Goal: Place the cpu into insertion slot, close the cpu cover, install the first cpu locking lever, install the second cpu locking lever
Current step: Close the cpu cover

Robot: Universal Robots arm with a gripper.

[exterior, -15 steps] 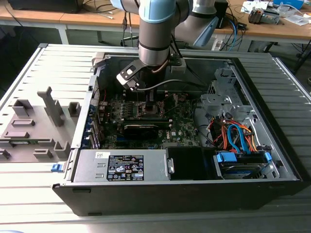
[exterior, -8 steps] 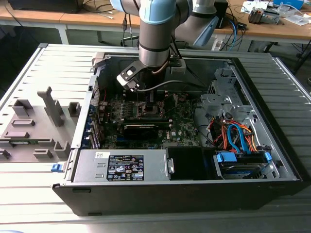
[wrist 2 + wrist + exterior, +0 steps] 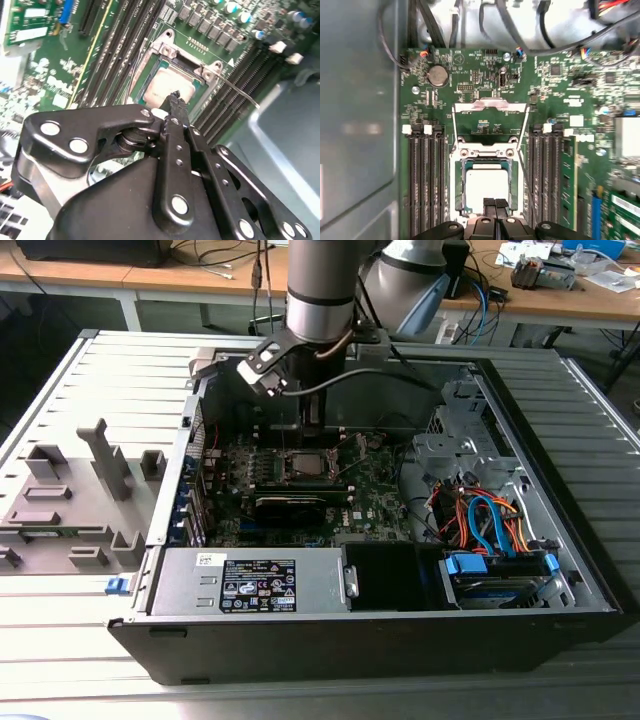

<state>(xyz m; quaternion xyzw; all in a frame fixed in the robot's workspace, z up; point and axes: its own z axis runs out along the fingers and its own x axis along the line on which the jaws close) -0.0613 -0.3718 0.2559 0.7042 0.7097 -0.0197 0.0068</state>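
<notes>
The end effector point(image 3: 495, 202) hangs with its fingers pressed together and nothing between them, tips just above the near edge of the cpu point(image 3: 485, 184). The cpu lies flat in the insertion slot point(image 3: 485, 150) on the green motherboard point(image 3: 470, 75). The cpu cover point(image 3: 490, 105) stands raised from the slot's far edge, the board showing through its window.

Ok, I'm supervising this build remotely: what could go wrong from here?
The hand hangs shut, tips close over the cpu lying in the insertion slot; a downward push could scratch or shift it. In the second wrist view a thin metal lever juts free beside that slot; the hand might snag or bend it.
</notes>
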